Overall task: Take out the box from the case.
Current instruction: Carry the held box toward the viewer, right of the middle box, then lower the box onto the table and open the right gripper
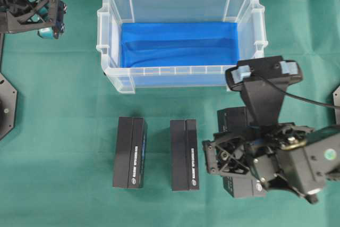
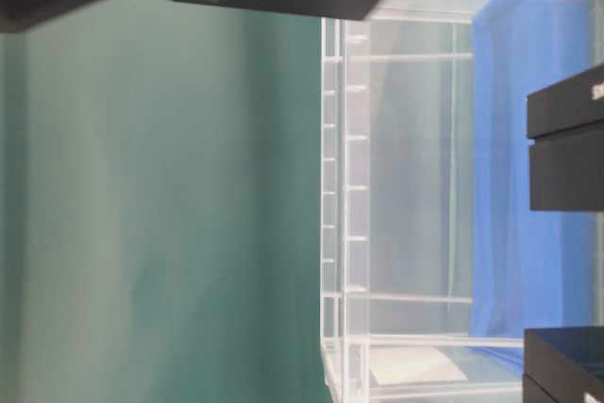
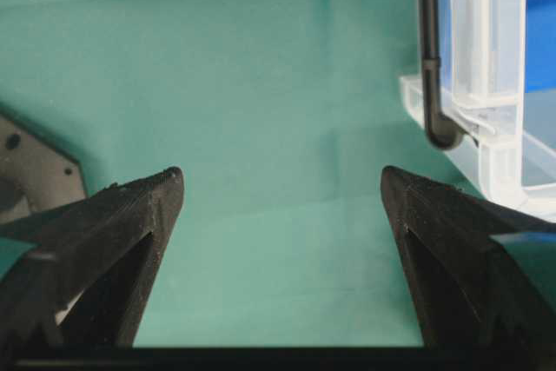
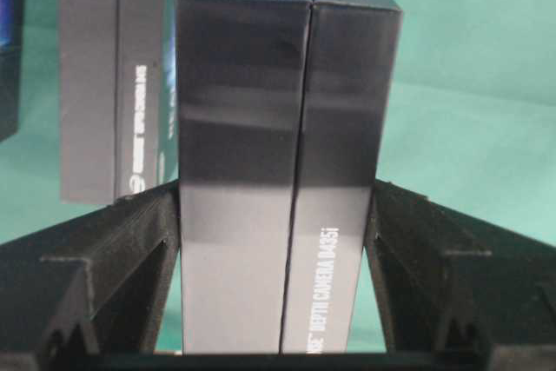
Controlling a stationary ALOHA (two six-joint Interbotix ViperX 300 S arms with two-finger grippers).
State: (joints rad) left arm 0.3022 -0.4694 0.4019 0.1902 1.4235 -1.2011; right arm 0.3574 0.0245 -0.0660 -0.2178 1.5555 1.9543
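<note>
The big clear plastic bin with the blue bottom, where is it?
In the overhead view the large clear plastic bin with a blue lining sits at the top middle of the green cloth, behind three black boxes.

— How much of the box (image 1: 240,152) I'm gripping shows from overhead?

— Little. My right arm and its camera mount cover most of it; only dark corners peek out.

— And in my right wrist view?

— Its bottom is cut off by the frame edge, so the white lettering runs out of sight. My fingers (image 4: 104,267) are cropped too.

— At table level?

— The case (image 2: 396,186) is cut by the top edge; it's most likely the blurred dark shape with white lettering at the top left.
</note>
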